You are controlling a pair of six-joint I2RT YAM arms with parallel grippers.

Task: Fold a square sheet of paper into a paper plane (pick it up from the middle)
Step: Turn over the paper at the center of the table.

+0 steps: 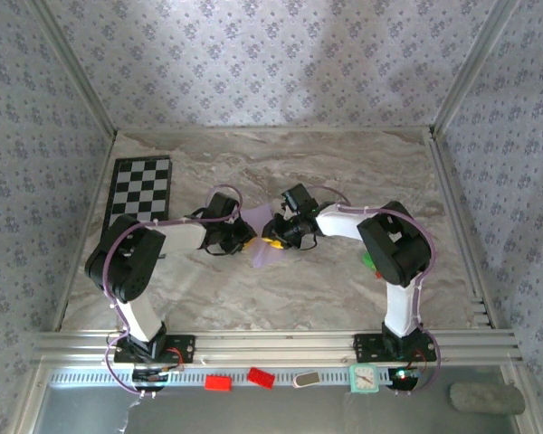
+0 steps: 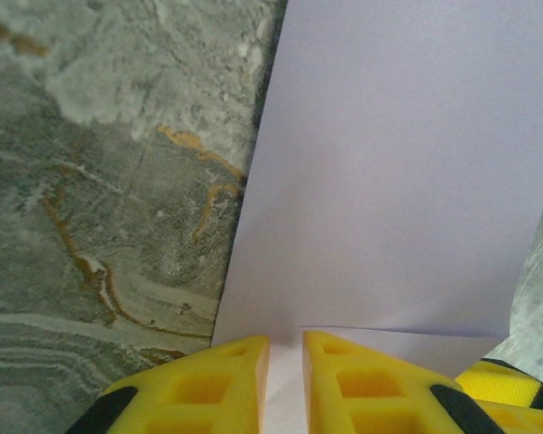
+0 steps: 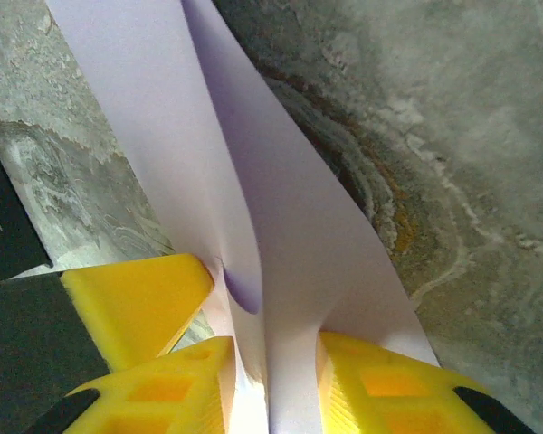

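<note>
Paper sheet (image 2: 389,181) between left hand (image 2: 286,340) and right hand (image 3: 276,344), arms inward.

Soft, even light falls from above in the top view. The marbled table (image 1: 344,172) is brightest at mid-frame, with only faint shadows, and a dim patch lies on the back wall (image 1: 344,41) at upper centre. Straight edges lean outward toward the frame sides. In both wrist views the square sheet of paper (image 2: 389,181) looks pale and slightly washed out. The right wrist view has a purple shadow in the paper's fold at lower centre. The bottom edges are soft.
</note>
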